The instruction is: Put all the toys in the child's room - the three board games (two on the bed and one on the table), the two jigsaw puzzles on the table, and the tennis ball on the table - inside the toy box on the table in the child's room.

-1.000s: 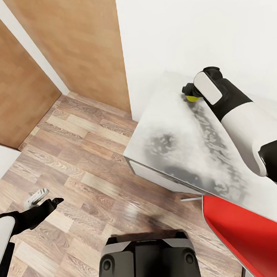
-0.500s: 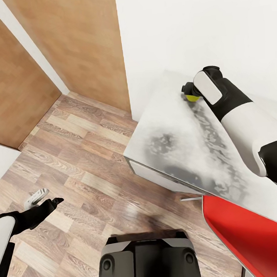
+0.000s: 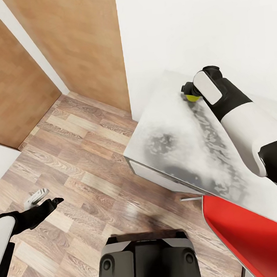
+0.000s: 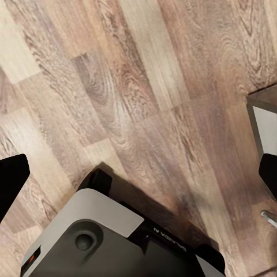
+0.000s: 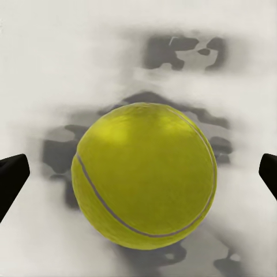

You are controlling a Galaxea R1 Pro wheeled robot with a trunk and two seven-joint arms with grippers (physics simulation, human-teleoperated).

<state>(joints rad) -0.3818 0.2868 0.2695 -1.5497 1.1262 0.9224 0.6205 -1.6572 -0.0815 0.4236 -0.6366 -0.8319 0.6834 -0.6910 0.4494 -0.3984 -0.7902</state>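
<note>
Head view: right arm reached out over the light grey mottled tabletop point(image 3: 171, 136).
Right claw point(image 5: 138, 176) spread wide, its tips well clear either side of the small yellow-green tennis ball point(image 5: 144, 175) resting on the tabletop. Left claw point(image 3: 40, 199) spread, over the wood-plank floor point(image 3: 82, 159).

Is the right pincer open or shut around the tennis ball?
Open: the right pincer has fingertips standing apart from the tennis ball.

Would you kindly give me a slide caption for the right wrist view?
Open right tool straddling the tennis ball on the table.
</note>
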